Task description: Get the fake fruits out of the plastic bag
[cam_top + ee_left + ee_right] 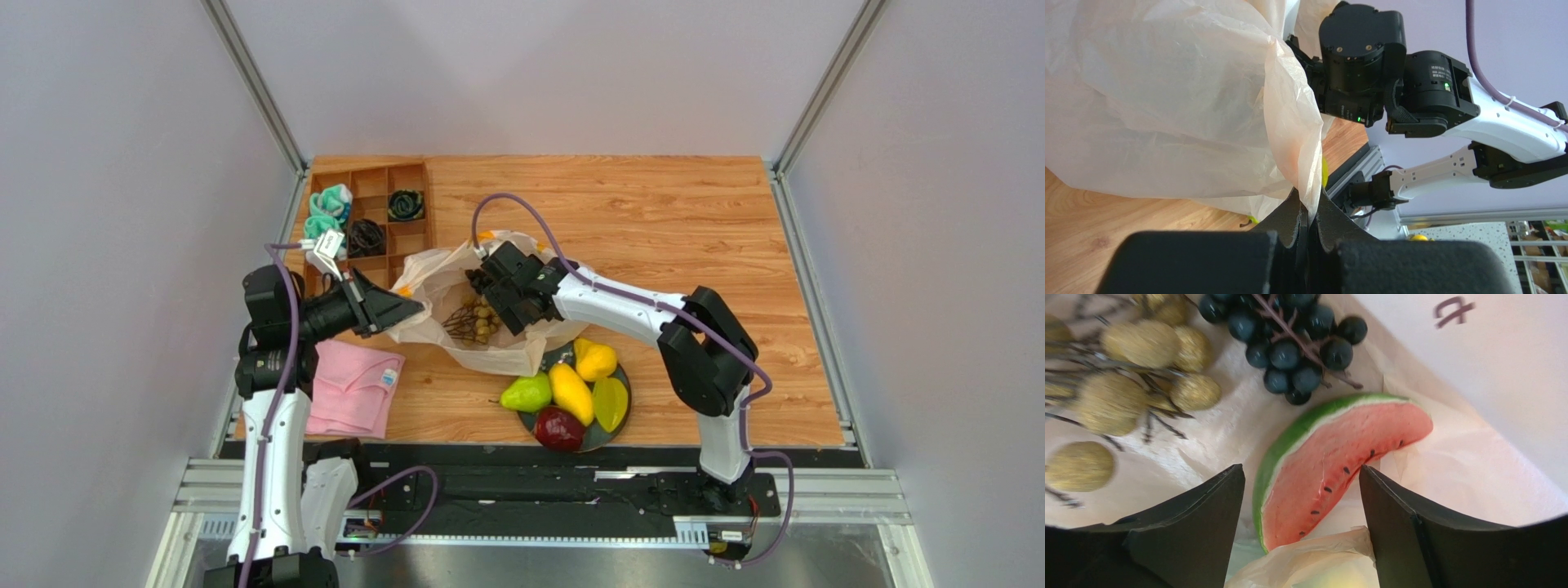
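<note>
Plastic bag (442, 276) mid-table, edge clamped in L gripper (1308, 203), R gripper (1301, 473) inside bag, jaws apart either side of watermelon slice (1333, 453), dark grapes (1290, 331) & pale grapes (1125, 373) beyond, other fruits (570, 392) on plate (601, 441)

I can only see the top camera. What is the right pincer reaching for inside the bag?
Observer: A watermelon slice; the open right pincer has one finger on each side of it.
Operator: Is anything else in there?
Observer: Dark purple grapes lie just past the slice, beside the pale bunch.
Operator: Is the other arm really holding on?
Observer: Yes, the left pincer is shut on a fold of the plastic bag.
</note>
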`<control>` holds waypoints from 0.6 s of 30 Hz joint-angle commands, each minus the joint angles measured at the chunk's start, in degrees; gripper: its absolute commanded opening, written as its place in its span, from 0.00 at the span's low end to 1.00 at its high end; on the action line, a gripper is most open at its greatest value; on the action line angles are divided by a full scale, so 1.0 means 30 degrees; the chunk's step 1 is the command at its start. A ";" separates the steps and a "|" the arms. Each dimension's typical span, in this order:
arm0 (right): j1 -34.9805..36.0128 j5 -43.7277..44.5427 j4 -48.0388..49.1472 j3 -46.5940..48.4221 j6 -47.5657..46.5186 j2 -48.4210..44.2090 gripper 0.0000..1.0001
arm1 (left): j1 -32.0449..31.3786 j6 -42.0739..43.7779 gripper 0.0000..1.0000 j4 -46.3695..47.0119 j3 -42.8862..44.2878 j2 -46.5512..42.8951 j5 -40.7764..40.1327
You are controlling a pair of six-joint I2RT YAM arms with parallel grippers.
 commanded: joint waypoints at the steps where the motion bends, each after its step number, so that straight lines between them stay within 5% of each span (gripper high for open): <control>1: -0.0368 0.2386 0.0458 -0.0554 0.1047 0.0126 0.75 | -0.0036 0.0619 0.00 -0.0205 0.0233 -0.0221 0.0432; 15: -0.1980 0.2127 0.1367 0.0177 0.0054 0.2968 0.73 | -0.0036 0.0737 0.00 -0.0001 -0.0235 -0.0310 0.0638; 18: -0.2244 0.1806 0.1835 0.0148 -0.0563 0.3233 0.42 | -0.0007 0.0766 0.00 -0.0001 -0.0353 -0.0222 0.0637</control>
